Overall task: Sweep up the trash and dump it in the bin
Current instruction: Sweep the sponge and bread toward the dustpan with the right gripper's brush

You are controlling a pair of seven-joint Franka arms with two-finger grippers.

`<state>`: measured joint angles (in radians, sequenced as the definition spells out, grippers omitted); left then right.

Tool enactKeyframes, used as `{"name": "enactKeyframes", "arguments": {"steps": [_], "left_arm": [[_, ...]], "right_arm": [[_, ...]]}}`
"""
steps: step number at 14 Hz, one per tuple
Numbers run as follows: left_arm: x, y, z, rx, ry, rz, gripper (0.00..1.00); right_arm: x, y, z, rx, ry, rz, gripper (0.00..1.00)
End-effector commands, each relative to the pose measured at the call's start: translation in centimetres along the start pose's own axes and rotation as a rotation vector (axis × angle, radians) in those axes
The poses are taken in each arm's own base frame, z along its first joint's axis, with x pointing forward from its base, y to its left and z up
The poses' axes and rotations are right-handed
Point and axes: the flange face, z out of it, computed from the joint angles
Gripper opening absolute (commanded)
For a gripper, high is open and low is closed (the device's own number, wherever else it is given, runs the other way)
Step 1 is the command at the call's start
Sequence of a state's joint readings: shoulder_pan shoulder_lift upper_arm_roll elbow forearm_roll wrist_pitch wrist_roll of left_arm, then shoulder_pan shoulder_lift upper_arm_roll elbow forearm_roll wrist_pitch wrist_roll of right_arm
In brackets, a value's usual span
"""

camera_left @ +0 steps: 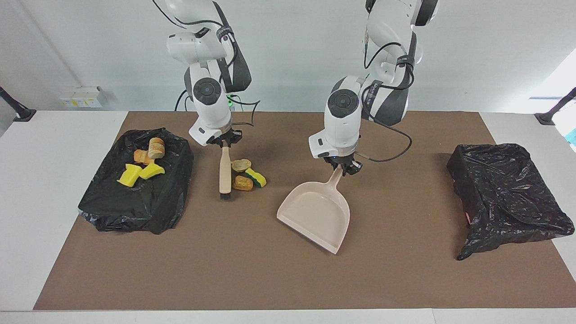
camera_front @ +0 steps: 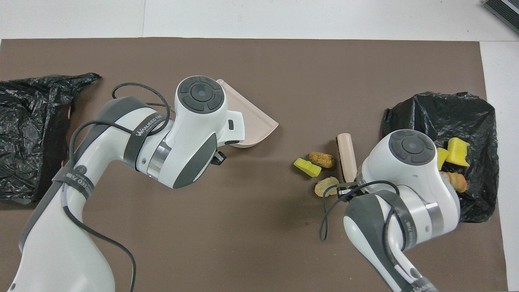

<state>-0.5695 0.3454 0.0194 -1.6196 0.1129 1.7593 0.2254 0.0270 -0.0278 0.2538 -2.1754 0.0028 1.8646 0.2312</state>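
1. The right gripper (camera_left: 223, 143) points down from a bent wrist over the mat, its fingers clamped on the top of the beige brush (camera_left: 224, 170) handle.
2. The brush stands at a slant, bristles down on the brown mat (camera_left: 252, 270), just beside the loose scraps.
3. Three pieces of trash sit on the mat close together: a pale bread lump (camera_left: 240, 164), a golden-brown lump (camera_left: 243, 182) and a green-backed yellow sponge (camera_left: 256, 177).
4. The rest of the trash (camera_left: 143, 163), yellow wedges and bread pieces, lies on the black bag (camera_left: 135, 202) at the right arm's end of the table.
5. The left gripper (camera_left: 345, 166) hangs from a folded elbow near the table's middle, fingers closed on the dustpan (camera_left: 316, 214) handle.
6. The dustpan is tilted, its open lip turned slantwise toward the mat's far edge, well apart from the scraps.
7. A second black-bagged bin (camera_left: 506, 193) sits at the left arm's end of the table.
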Motion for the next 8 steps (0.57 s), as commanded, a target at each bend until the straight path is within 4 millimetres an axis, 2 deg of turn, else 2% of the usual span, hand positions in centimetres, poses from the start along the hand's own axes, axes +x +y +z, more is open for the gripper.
{"name": "enactKeyframes", "arguments": {"steps": [1,4,8], "left_arm": [[-2.5,-0.3,-0.5,0.075,-0.083,0.198,0.00],[-4.2,0.4,1.1,0.067,-0.100,0.422,0.00],[-5.9,3.0,4.2,0.109,0.002,0.584,0.00]], "right_arm": [[-1.8,1.1,0.1,-0.093,0.018,0.010,0.00],[-3.3,1.2,1.6,-0.085,0.031,0.041,0.00],[-2.8,-0.1,2.9,-0.006,0.014,0.084,0.00]]}}
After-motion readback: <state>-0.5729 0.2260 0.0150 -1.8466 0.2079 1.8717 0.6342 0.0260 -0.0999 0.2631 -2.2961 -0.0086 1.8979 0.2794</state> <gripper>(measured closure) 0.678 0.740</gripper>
